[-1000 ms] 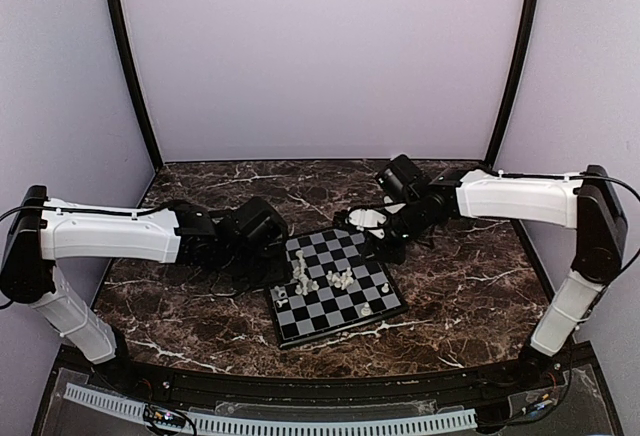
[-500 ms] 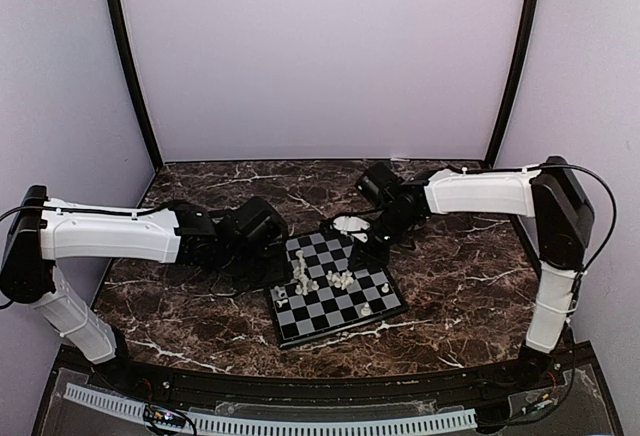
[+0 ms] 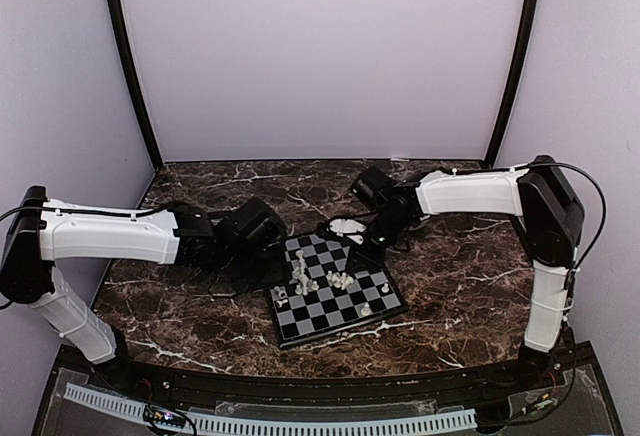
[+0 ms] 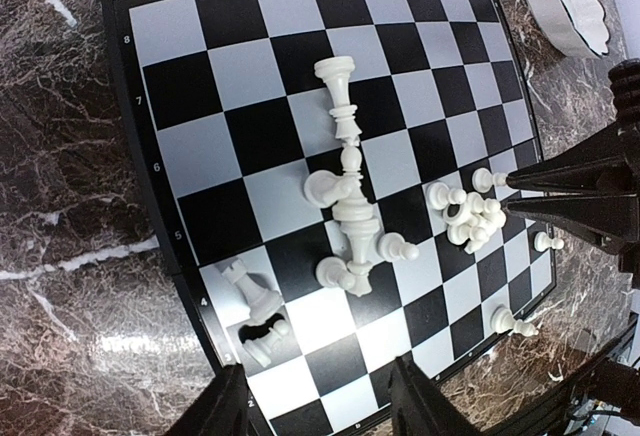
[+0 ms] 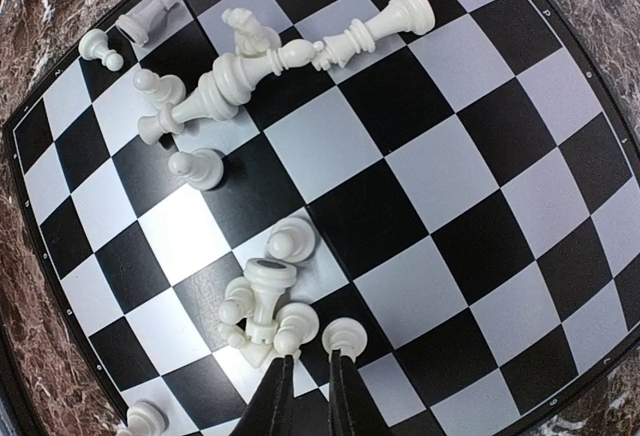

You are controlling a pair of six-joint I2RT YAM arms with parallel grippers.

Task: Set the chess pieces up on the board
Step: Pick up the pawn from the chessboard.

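The board (image 3: 322, 318) lies slightly turned in the middle of the table. Several cream chess pieces (image 3: 340, 279) sit on it in loose heaps. In the left wrist view, tall pieces (image 4: 345, 211) lie toppled mid-board, and a rook (image 4: 243, 286) lies near my left gripper (image 4: 320, 408). That gripper is open and empty over the board's edge. In the right wrist view, my right gripper (image 5: 307, 366) has a narrow empty gap between its jaws. It sits low between a small cluster (image 5: 262, 311) and a standing pawn (image 5: 343, 336), whose base its right finger meets.
A white scalloped bowl (image 3: 347, 226) stands on the marble just off the board's far corner and also shows in the left wrist view (image 4: 572, 6). The right gripper (image 4: 512, 192) reaches in from the board's side. Dark marble table (image 3: 450, 286) surrounds the board.
My right arm has swung left and brought its gripper from beside the bowl down over the board's far right part. The left arm and the pieces have not visibly moved.
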